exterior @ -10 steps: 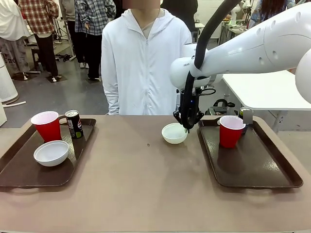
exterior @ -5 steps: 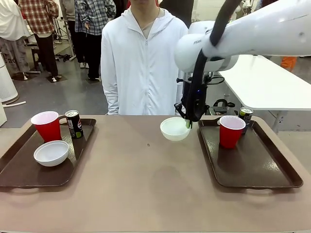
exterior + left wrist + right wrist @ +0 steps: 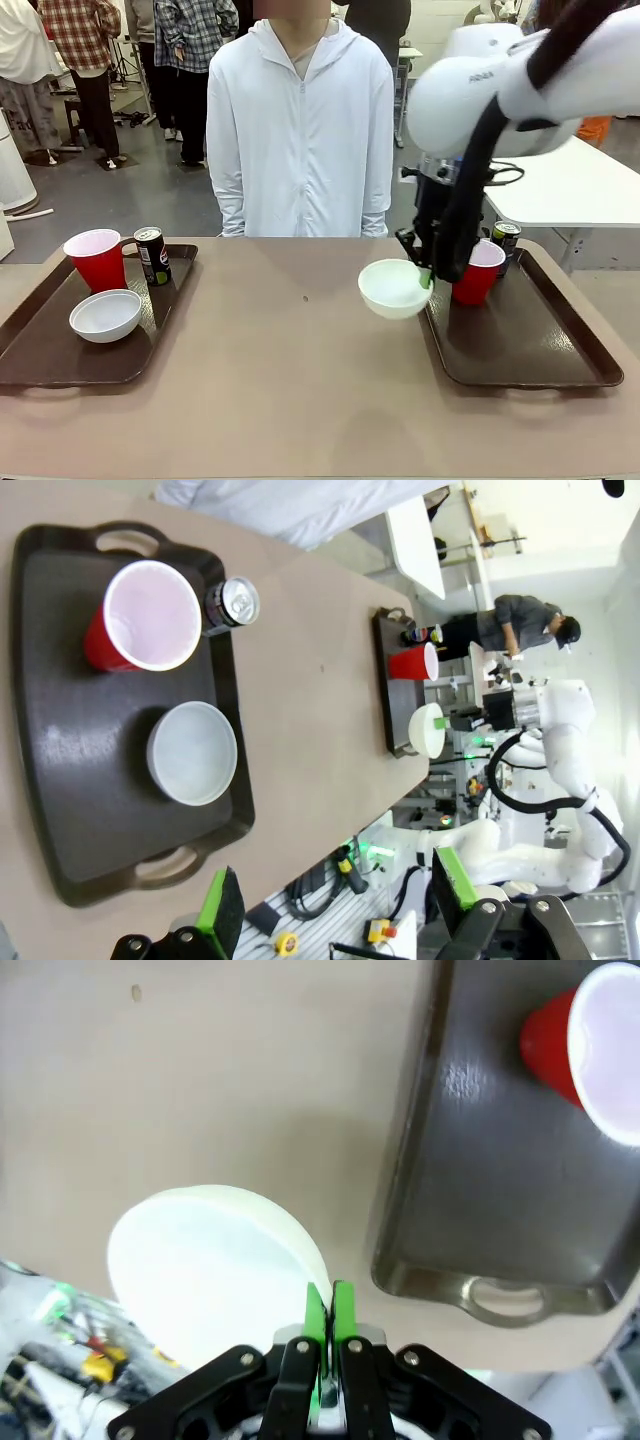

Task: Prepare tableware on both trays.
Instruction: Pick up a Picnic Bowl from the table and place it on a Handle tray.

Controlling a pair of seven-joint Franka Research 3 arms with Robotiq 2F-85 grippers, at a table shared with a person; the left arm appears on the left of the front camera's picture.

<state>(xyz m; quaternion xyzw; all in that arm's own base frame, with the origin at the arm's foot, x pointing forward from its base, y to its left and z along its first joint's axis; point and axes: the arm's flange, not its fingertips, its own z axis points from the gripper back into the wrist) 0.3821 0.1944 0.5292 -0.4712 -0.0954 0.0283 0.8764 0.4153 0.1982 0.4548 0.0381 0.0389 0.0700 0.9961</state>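
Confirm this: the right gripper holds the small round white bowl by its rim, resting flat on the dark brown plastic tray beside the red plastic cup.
Not resting. The right gripper holds the small round white bowl by its rim, but lifted and tilted above the tan tabletop, beside the dark brown plastic tray with the red plastic cup. The front view shows it.

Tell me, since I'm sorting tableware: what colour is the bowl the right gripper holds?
White bowl, clearest in the front view.

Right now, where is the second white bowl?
In the front view, the right gripper holds the bowl by its rim above the table, beside the right tray.
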